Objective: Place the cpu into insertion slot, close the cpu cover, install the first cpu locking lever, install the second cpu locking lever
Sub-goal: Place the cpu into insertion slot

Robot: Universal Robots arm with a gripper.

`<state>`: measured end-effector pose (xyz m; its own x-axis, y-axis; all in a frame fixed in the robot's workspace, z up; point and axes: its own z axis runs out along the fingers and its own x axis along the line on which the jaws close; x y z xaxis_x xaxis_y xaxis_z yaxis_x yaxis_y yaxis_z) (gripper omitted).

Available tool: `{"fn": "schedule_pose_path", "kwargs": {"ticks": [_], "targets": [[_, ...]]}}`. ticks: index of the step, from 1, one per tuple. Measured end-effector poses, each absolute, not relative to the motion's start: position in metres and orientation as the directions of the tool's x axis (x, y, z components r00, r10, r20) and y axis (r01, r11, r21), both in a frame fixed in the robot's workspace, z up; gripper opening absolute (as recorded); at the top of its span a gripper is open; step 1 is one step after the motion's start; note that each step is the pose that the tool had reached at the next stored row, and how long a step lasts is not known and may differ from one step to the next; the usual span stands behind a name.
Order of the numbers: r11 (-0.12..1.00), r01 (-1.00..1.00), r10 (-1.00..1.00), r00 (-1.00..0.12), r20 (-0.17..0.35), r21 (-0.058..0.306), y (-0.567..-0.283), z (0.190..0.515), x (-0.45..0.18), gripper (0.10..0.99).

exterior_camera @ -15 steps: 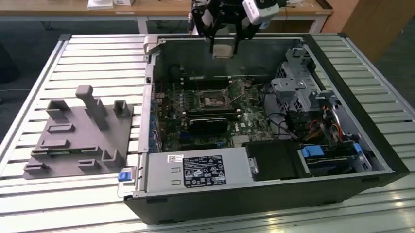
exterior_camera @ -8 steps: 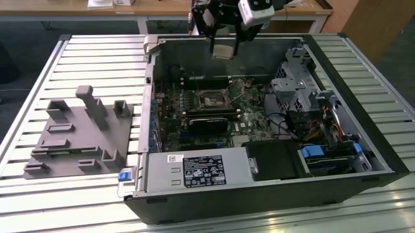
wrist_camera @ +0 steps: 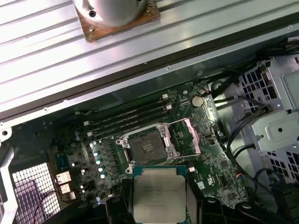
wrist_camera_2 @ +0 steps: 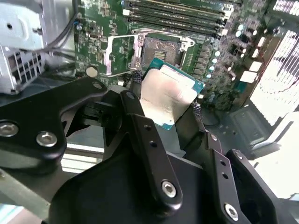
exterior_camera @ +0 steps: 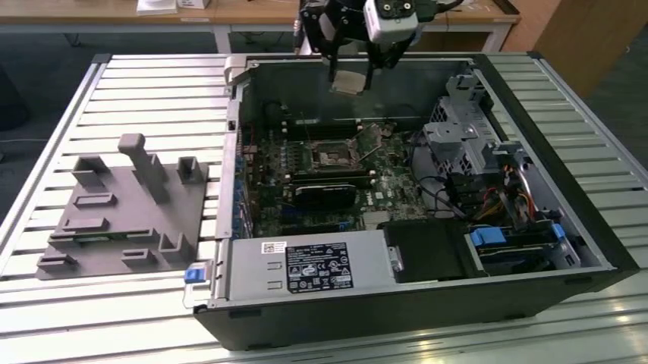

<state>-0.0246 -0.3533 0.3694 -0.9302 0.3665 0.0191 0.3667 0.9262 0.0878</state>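
My gripper (exterior_camera: 350, 74) hangs above the back of the open computer case (exterior_camera: 597, 250), shut on the cpu (exterior_camera: 347, 84), a pale square chip. In both wrist views the cpu (wrist_camera_2: 169, 91) (wrist_camera: 159, 192) sits clamped by its edges between the two black fingers (wrist_camera_2: 135, 112). Below it on the green motherboard lies the insertion slot (exterior_camera: 329, 158) (wrist_camera_2: 161, 50) (wrist_camera: 147, 148), a bare dark square recess. The cpu cover (wrist_camera_2: 120, 55) (wrist_camera: 188, 136) stands swung open beside the slot. The chip is well above the board, apart from the socket.
A black rectangular card (exterior_camera: 324, 193) lies just in front of the slot, and memory slots (wrist_camera: 126, 119) run behind it. A labelled power supply box (exterior_camera: 303, 267), a metal drive cage (exterior_camera: 460, 136) and cables crowd the case. A grey fixture (exterior_camera: 121, 205) stands on the slatted table.
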Motion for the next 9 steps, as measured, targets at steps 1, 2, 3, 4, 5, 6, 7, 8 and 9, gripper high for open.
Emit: {"fn": "schedule_pose_path", "kwargs": {"ticks": [1,2,3,4,5,6,7,8,9], "targets": [[0.919,0.383,0.383,-0.923,0.019,0.088,-0.3533,0.3691,-0.0246,0.541],[0.913,0.398,0.398,-0.917,0.019,0.088,-0.3533,0.3690,-0.0247,0.541],[0.907,0.412,0.412,-0.911,0.019,0.088,-0.3533,0.3687,-0.0247,0.541],[0.901,0.425,0.425,-0.905,0.019,0.088,-0.3532,0.3683,-0.0248,0.541],[0.895,0.438,0.438,-0.899,0.019,0.088,-0.3533,0.3680,-0.0249,0.541],[0.887,0.453,0.453,-0.891,0.019,0.088,-0.3533,0.3676,-0.0250,0.541],[0.881,0.465,0.466,-0.885,0.019,0.088,-0.3533,0.3672,-0.0251,0.541],[0.874,0.478,0.478,-0.878,0.019,0.088,-0.3533,0.3670,-0.0252,0.541],[0.868,0.489,0.489,-0.872,0.019,0.088,-0.3533,0.3668,-0.0254,0.541]]}}
